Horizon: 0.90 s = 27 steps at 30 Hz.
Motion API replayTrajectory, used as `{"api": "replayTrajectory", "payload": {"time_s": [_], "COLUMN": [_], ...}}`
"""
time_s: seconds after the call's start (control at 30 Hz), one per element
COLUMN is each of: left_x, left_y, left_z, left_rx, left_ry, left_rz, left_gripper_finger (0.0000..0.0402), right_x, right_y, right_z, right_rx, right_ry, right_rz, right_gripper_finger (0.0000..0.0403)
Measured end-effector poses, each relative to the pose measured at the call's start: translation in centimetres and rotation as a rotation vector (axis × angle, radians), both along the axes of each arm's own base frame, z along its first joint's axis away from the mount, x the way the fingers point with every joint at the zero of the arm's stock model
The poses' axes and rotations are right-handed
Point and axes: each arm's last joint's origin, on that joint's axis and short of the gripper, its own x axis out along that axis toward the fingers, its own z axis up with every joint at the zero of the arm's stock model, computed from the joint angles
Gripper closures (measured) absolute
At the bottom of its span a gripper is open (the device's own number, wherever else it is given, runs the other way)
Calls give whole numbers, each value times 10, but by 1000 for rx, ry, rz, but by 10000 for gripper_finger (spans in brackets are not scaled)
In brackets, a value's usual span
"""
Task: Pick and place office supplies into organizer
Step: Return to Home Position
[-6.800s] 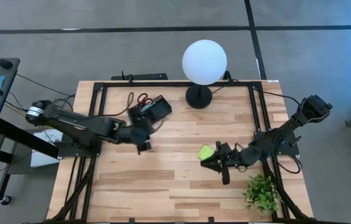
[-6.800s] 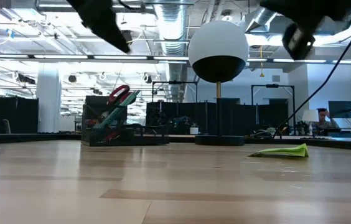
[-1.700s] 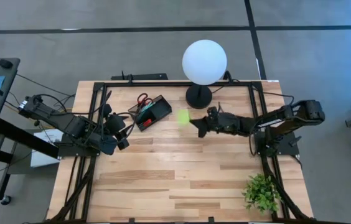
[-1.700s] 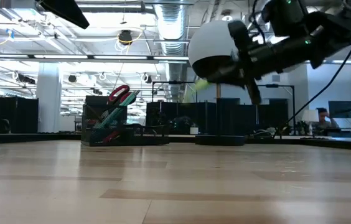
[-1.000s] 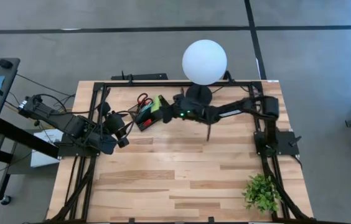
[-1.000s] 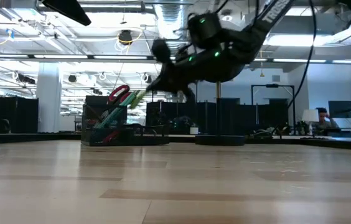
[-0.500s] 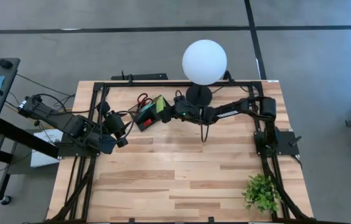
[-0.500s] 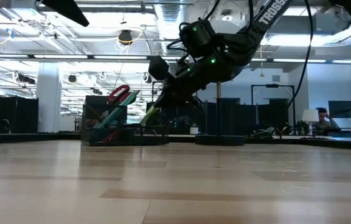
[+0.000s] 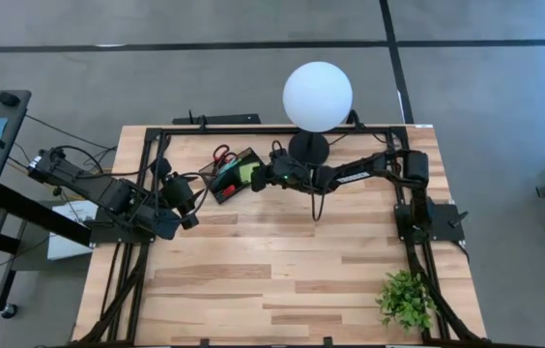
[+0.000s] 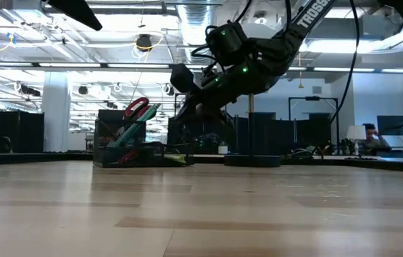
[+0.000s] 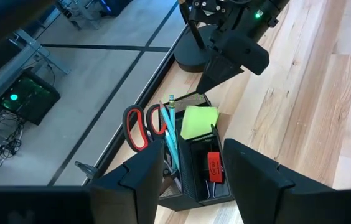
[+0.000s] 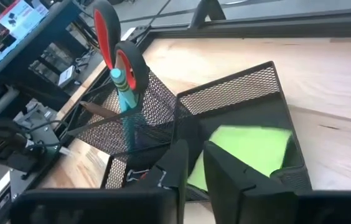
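Black mesh desk organizer (image 12: 225,93), rear of wooden desk (image 9: 282,271):
- Tray section: lime-green sticky-note pad (image 12: 250,149).
- Cup section: red-handled scissors (image 12: 105,28), teal pen (image 12: 126,106).

Right hand (image 9: 263,178) just above the pad, narrowly spread, empty. Left hand (image 9: 187,187) nearby, spread.

Right arm (image 10: 310,13) lettering partly legible: "TROSS".

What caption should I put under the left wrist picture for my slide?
Lime-green square sticky-note pad sits in the black mesh organizer beside red-handled scissors, right claw hovering close.
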Motion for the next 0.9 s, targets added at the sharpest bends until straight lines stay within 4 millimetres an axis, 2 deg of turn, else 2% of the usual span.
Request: {"api": "replayTrajectory", "payload": {"time_s": [0.13, 0.27, 0.37, 0.47, 0.6, 0.7, 0.8, 0.9], "left_x": [0, -2, -15, -33, -61, -81, -101, -118], "left_y": [0, 1, 4, 10, 22, 30, 39, 48], "left_z": [0, 0, 3, 7, 11, 10, 9, 12], "left_rx": [0, 0, 5, 5, -48, -140, -227, -271], "left_ry": [0, 5, 37, 51, 58, 99, 117, 26], "left_rz": [0, -2, -30, -50, -73, -92, -119, -129], "left_gripper_finger": [237, 237, 237, 237, 237, 237, 237, 237], "right_x": [0, 1, -1, -13, -38, -67, -101, -132], "right_y": [0, 3, 10, 19, 38, 55, 75, 98], "right_z": [0, 4, 26, 63, 121, 154, 177, 189], "right_rx": [13, 71, 85, 118, 78, 27, -70, -208], "right_ry": [-6, -35, -82, -156, -251, -231, -148, -41], "right_rz": [6, 134, 344, 581, 791, 899, 945, 887], "right_gripper_finger": [338, 327, 326, 326, 326, 326, 326, 326]}}
